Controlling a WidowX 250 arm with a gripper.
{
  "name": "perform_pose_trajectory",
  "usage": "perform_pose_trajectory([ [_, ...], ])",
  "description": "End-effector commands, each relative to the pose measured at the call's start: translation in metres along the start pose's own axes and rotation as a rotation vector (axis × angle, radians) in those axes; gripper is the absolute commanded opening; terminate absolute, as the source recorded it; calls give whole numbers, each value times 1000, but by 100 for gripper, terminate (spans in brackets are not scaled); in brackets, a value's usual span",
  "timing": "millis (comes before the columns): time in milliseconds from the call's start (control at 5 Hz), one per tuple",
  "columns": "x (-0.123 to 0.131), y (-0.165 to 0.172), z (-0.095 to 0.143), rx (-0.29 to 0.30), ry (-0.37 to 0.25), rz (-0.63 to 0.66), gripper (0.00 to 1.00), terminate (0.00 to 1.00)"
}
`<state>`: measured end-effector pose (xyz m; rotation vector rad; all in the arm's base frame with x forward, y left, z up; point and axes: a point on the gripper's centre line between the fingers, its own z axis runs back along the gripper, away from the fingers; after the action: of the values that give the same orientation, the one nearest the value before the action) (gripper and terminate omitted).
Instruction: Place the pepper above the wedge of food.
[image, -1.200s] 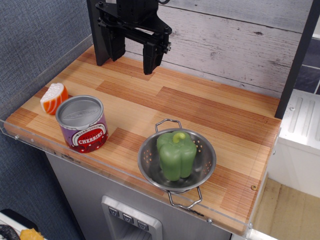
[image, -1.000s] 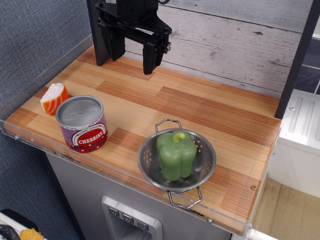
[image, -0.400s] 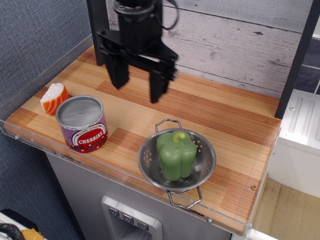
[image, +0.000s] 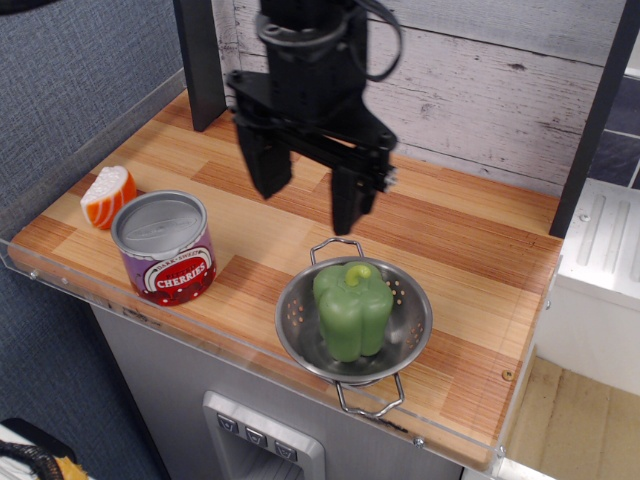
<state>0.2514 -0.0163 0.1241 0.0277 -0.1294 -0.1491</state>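
The green pepper stands in a metal colander near the table's front edge, stem pointing up. The orange and white wedge of food sits at the left edge of the wooden table, just behind the cherries can. My black gripper is open and empty, its two fingers pointing down, hanging above the table just behind and left of the colander, well right of the wedge.
A purple-labelled cherries can stands at the front left, next to the wedge. A black post rises at the back left and a plank wall runs behind. The table's front edge has a clear lip.
The gripper has come forward and right from the back of the table toward the colander, staying open. The pepper, wedge and can have not moved.
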Motion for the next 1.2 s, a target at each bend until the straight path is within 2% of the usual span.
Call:
perform_pose_trajectory([
  [0,7,-22,-11,27,17,-72,100,0],
  [400,8,-33,-31,67,73,-100,100,0],
  [600,5,-38,-36,106,80,-98,100,0],
  [800,3,-35,-32,94,63,-69,100,0],
  [1000,2,-34,-32,87,65,-57,0,0],
])
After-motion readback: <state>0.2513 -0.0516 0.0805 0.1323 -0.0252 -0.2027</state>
